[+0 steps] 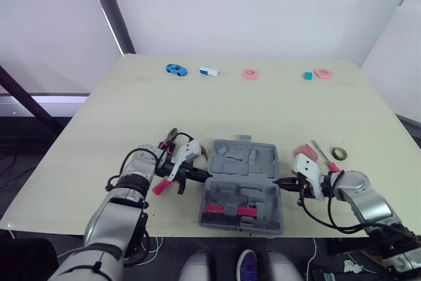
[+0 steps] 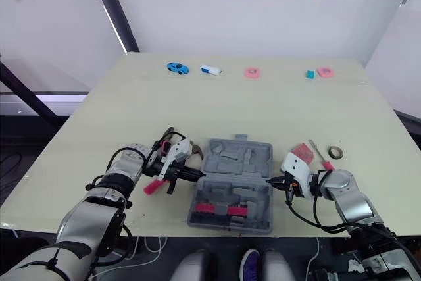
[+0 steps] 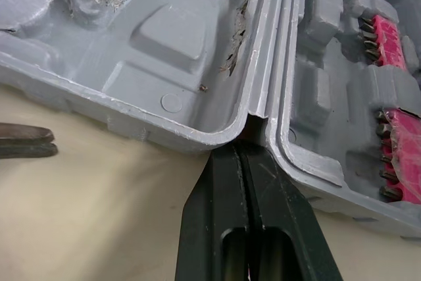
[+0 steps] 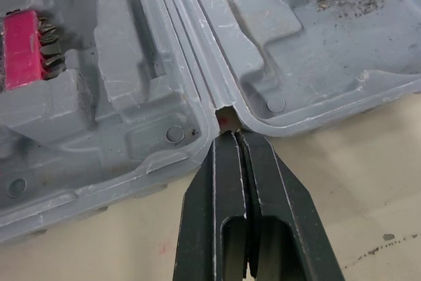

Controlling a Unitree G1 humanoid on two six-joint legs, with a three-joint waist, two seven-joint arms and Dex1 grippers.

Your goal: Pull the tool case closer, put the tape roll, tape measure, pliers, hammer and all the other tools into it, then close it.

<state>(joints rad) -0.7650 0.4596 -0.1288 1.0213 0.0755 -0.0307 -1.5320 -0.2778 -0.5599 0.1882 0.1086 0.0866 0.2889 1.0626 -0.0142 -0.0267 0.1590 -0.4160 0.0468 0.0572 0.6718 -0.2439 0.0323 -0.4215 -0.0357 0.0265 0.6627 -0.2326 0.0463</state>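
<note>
Grey plastic, the tool case [image 1: 241, 185] lies open at the near edge of the counter [image 1: 263, 110], so the pulling-in looks done or nearly done. The left hand [image 1: 205, 176] has its fingers pressed together, tips set into the hinge notch on the case's left side, pinching nothing. The right hand [image 1: 279, 181] is likewise pressed together, at the hinge notch on the case's right.

Packing has hardly begun, I judge. Pink-backed bits [image 1: 227, 209] sit in the case's near half, and the other moulded pockets look empty. Right of the case lie the tape roll [image 1: 339, 153], a screwdriver [image 1: 320, 152] and a pink tool [image 1: 306, 152], perhaps the tape measure. A pink-handled tool [image 1: 160, 187] lies left of the case. All that, and closing, remains.
</note>
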